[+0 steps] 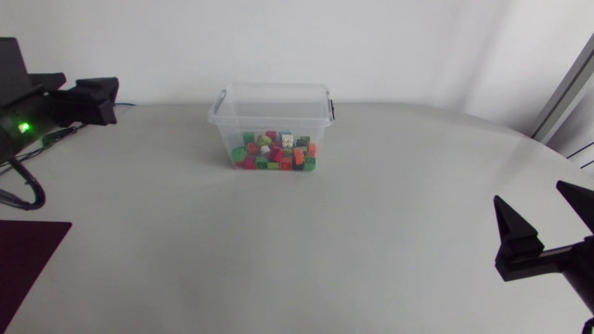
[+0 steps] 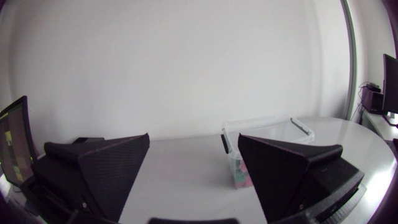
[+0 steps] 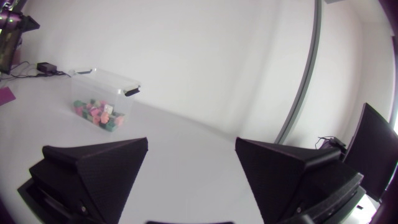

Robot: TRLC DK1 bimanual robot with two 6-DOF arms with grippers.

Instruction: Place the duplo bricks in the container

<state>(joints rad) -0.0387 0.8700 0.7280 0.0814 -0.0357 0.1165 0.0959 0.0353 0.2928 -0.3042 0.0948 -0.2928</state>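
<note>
The duplo bricks (image 1: pixel 275 151) sit heaped inside the clear container (image 1: pixel 272 100) at the far middle of the worktop (image 1: pixel 278 250). The left claw (image 2: pixel 194 146) and the right claw (image 3: pixel 190 149) both gape wide, gripping nothing, well apart from it.

Head camera sat high and fixed, facing down on the worktop (image 1: pixel 297 241) from well back, with the container (image 1: pixel 271 125) at the far middle and the left claw (image 1: pixel 97 100) and right claw (image 1: pixel 531 192) at the side edges. Left wrist camera rode low behind the left claw (image 2: pixel 193 137), facing level across the worktop, container (image 2: pixel 261 134) fairly near ahead. Right wrist camera sat behind the right claw (image 3: pixel 190 142), tilted, looking across from farther off, container (image 3: pixel 102 93) small ahead. All three views shared the container and the worktop around it.
</note>
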